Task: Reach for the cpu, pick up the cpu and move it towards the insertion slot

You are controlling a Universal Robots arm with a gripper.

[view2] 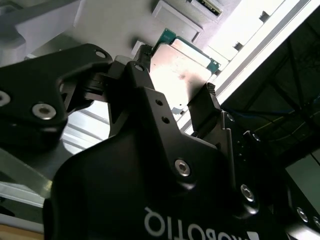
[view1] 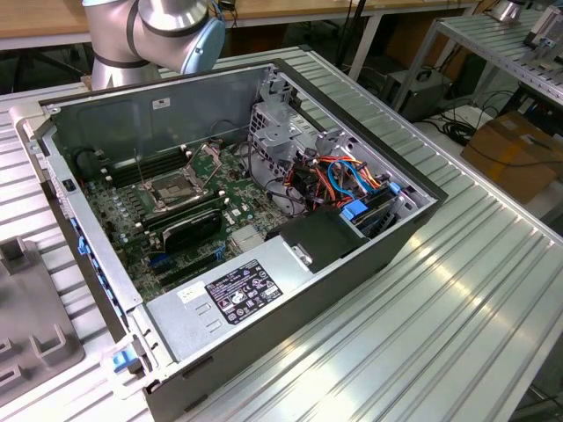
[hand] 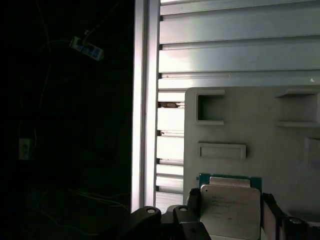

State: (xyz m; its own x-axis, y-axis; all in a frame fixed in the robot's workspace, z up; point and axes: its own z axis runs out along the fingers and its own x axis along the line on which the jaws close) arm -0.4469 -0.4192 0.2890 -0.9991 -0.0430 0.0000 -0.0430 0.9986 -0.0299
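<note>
A ribbed metal table [view1: 457, 290] carries an open computer case [view1: 123, 119], its socket [view1: 171, 189] beside a black finned block [view1: 189, 226]. In both wrist views the gripper [view2: 175, 75] [hand: 230, 202] clamps the cpu [view2: 184, 64] [hand: 229, 215] over a grey tray [hand: 280, 145]. One edge of the cpu is cut off.

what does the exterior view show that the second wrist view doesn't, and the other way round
Exterior view: the open computer case with the insertion slot on its board, and the arm above the case's far wall. Second wrist view: the gripper straddling the cpu, over a pale grey tray. Shared: the ribbed metal table.
</note>
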